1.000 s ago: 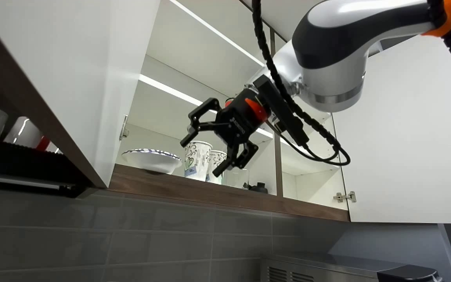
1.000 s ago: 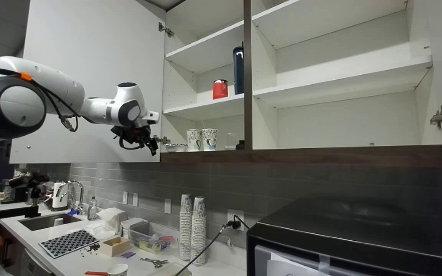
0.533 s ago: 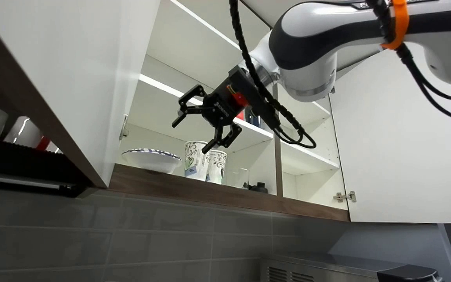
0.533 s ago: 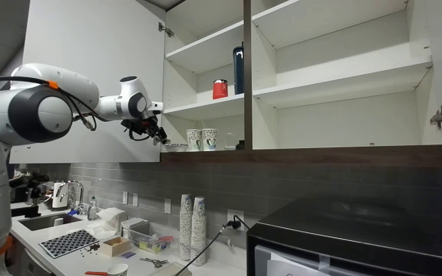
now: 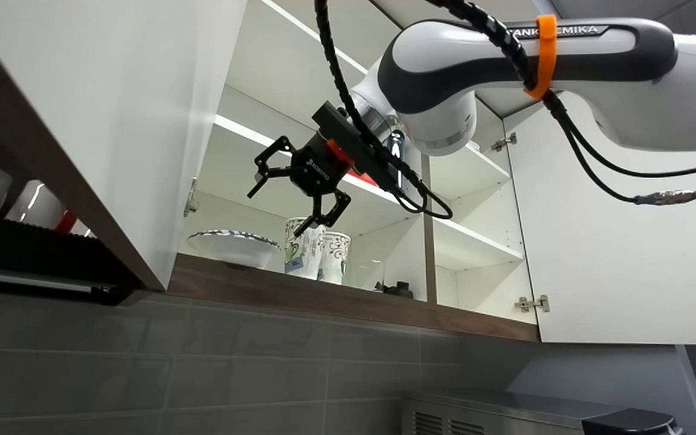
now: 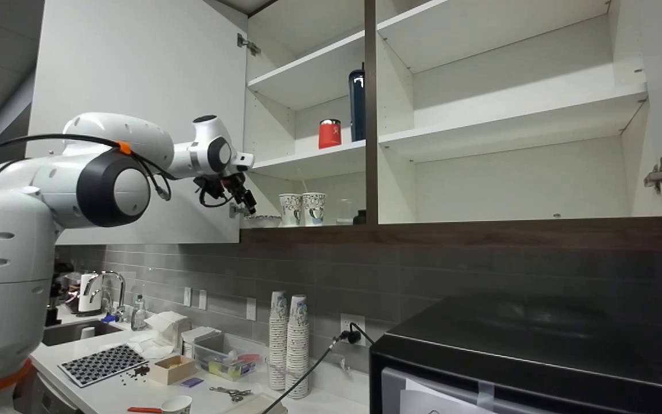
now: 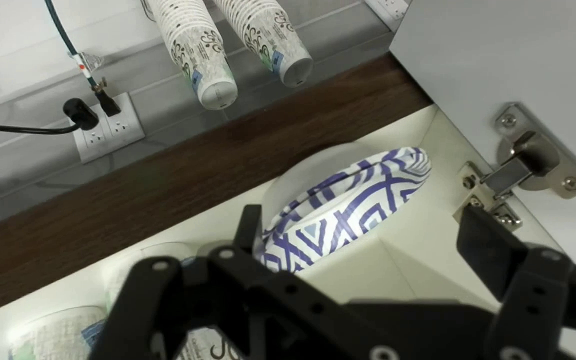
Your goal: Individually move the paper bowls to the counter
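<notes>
The paper bowls point(image 5: 234, 249) sit on the cabinet's lowest shelf, beside the open door. In the wrist view the bowls point(image 7: 348, 215) show a purple-and-white patterned inside; how many are nested I cannot tell. My gripper point(image 5: 274, 215) stands open above and in front of them, apart from them. Seen from the wrist, one finger point(image 7: 249, 227) overlaps the bowls' left end, and the other lies far right, before the hinge. Nothing is between the fingers. In an exterior view the gripper point(image 6: 250, 208) hangs just over the bowls point(image 6: 266, 222). Far below is the white counter point(image 6: 101, 397).
Two patterned cups point(image 5: 302, 254) stand right of the bowls, then a clear glass point(image 6: 345, 211). A metal hinge point(image 7: 528, 160) and the door point(image 6: 135, 115) border the bowls' other side. A shelf point(image 6: 314, 161) runs above. Stacked cups point(image 6: 288, 345) and a box point(image 6: 173, 369) occupy the counter.
The arm has come nearer the cabinet. My open gripper has risen and shifted over toward the bowls' side, leftward in an exterior view. The bowls and cups have not moved.
</notes>
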Motion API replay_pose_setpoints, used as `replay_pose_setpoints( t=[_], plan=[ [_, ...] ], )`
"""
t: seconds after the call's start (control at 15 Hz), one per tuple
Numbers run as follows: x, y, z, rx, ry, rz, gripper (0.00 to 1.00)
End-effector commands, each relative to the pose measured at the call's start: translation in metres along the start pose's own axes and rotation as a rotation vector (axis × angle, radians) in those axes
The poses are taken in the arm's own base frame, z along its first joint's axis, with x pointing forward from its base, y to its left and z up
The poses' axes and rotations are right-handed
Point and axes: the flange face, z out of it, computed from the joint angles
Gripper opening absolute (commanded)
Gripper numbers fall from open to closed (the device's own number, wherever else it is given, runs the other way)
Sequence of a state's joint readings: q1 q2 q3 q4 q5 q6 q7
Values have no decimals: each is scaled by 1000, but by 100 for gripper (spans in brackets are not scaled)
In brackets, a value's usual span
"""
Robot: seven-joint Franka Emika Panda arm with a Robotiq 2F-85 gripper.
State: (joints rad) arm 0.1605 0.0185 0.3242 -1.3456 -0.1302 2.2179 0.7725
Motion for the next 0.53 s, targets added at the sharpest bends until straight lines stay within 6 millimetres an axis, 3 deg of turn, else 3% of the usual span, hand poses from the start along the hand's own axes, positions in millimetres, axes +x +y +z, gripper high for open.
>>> replay_pose_setpoints(
  t=[0.0,0.47],
  plan=[
    [11,-5,-1,-69,-45,76,100],
    [11,0,-5,-70,-58,67,100]
  ],
)
